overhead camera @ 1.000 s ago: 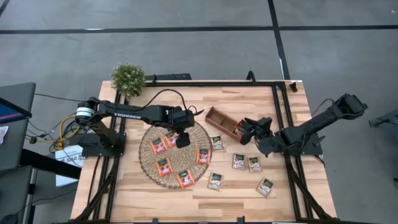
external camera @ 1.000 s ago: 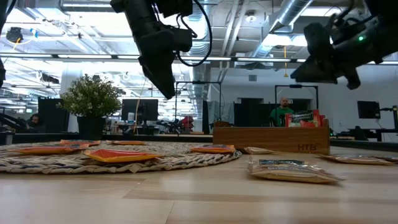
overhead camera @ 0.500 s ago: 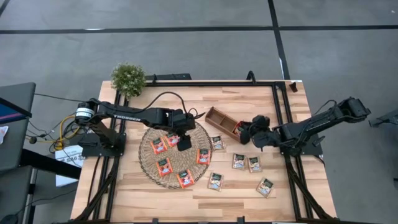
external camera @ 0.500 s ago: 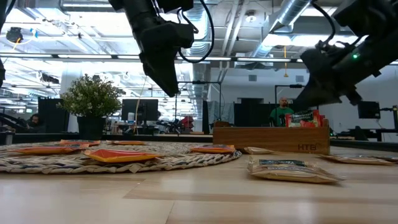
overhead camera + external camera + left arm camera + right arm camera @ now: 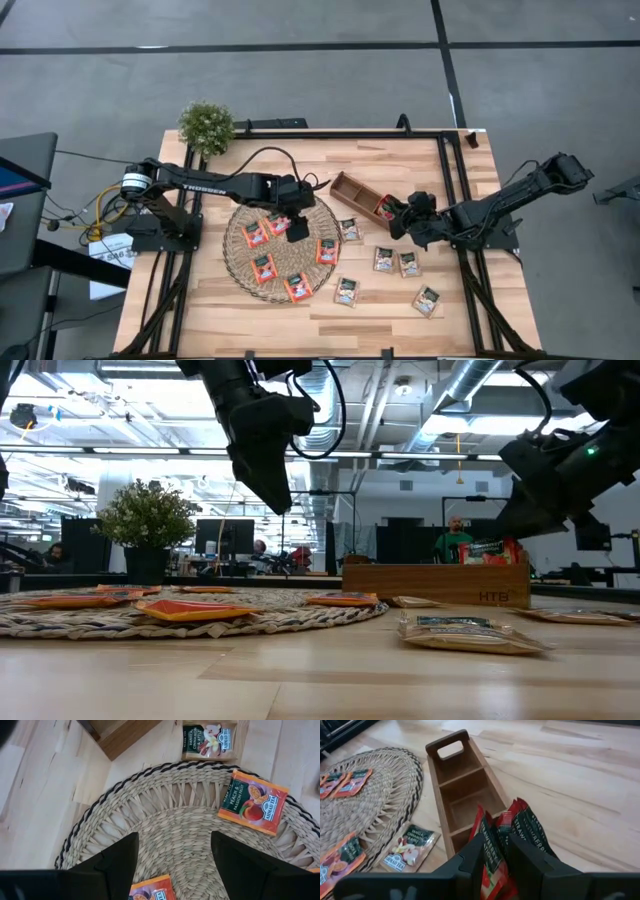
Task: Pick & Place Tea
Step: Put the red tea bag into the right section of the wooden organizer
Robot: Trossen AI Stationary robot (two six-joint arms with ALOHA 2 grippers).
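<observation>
Orange tea sachets [image 5: 264,267] lie flat on the round wicker mat [image 5: 290,258]. Green-and-pale ones [image 5: 384,259] lie on the table to its right. My left gripper [image 5: 295,228] hangs open above the mat; in the left wrist view its fingers frame bare weave, with an orange sachet [image 5: 252,802] beyond them. My right gripper [image 5: 403,213] is at the right end of the brown wooden tray [image 5: 350,188], slightly open at a red sachet [image 5: 490,865]. More red sachets [image 5: 527,835] stand upright in that end compartment. My right gripper is not pinching the red sachet between its two fingers. It slants down from the table's right side. The sachet stands on edge, its top edge [image 5: 481,815] ahead of the fingertips, over the tray's end compartment. The fingers hide its lower part.
A small potted plant [image 5: 206,125] stands at the table's far left corner. The tray's other two compartments [image 5: 465,785] hold nothing. Pale sachets [image 5: 427,300] are scattered over the near right part of the table. Black frame rails run along both sides.
My right gripper has tipped its fingers downward and sunk a little toward the tray's right end, staying slightly open.
</observation>
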